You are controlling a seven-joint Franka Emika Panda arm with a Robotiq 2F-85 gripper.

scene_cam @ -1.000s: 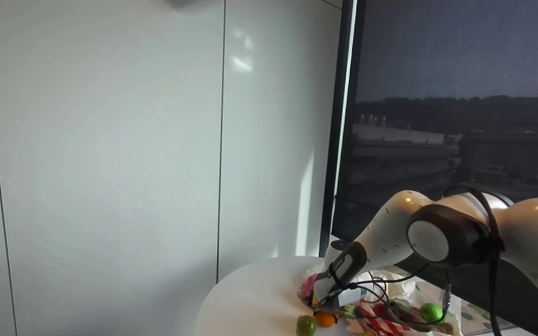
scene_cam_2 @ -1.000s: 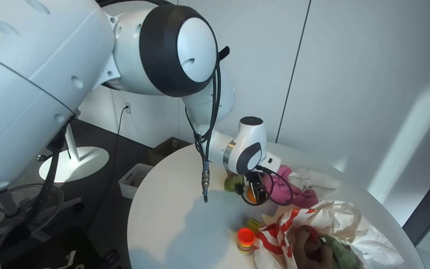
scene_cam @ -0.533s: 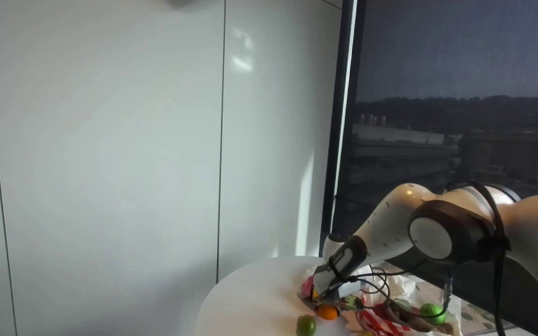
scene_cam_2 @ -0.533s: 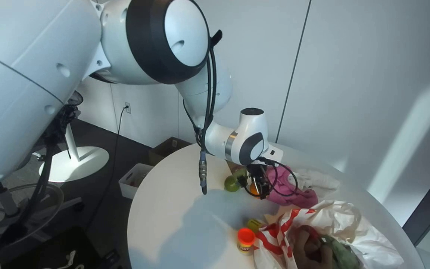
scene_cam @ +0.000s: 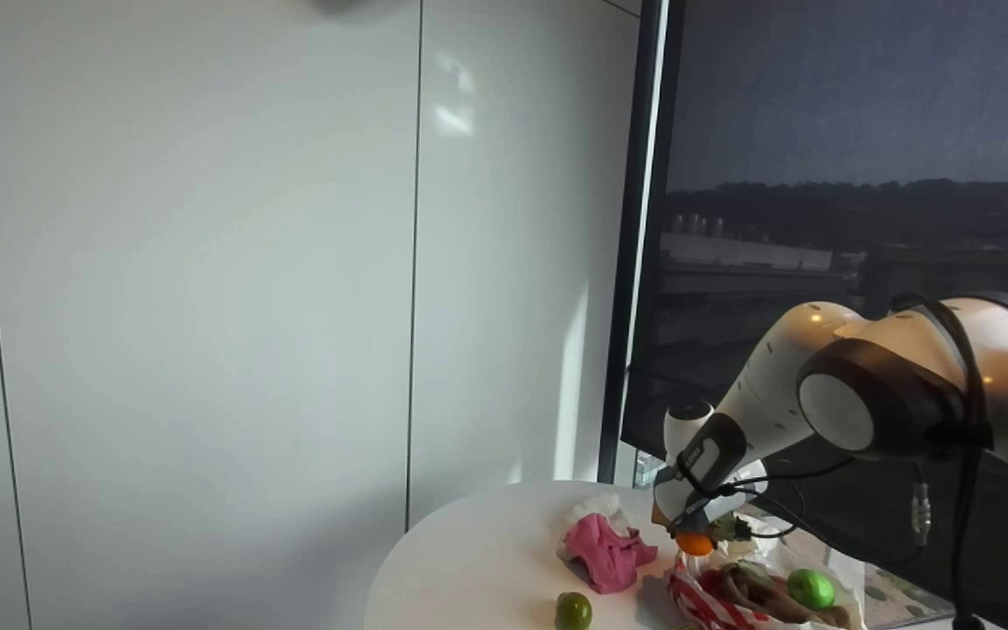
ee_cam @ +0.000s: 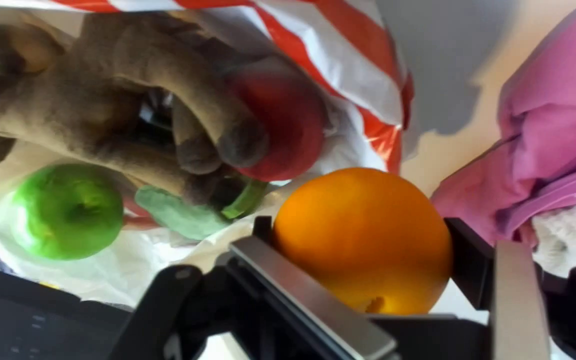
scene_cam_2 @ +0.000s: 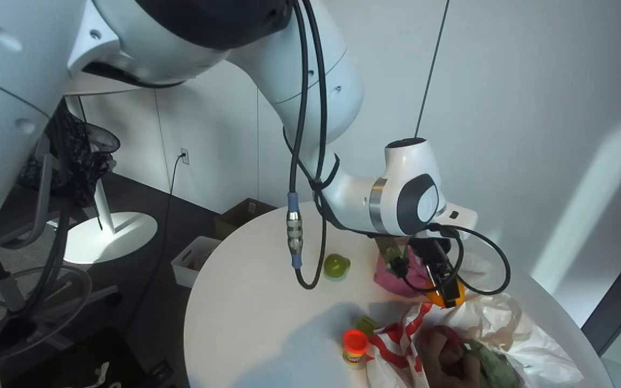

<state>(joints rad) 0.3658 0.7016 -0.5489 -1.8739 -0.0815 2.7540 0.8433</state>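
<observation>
In the wrist view, an orange (ee_cam: 363, 225) is resting between the fingers (ee_cam: 473, 265) of the pincer (ee_cam: 363, 245), an apple (ee_cam: 70, 212) and a soft toy (ee_cam: 83, 100) are lying inside a bag (ee_cam: 348, 55) to the left, and a cloth (ee_cam: 558, 130) is lying on the counter (ee_cam: 448, 70) to the right.

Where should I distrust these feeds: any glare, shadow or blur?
Wrist view: the orange between the fingers reads clearly, the red round item looks soft, and the green apple has a near-white highlight at its left edge; both exterior views: bright streaks on the wall; in an exterior view: a broad shadow across part of the table.
</observation>
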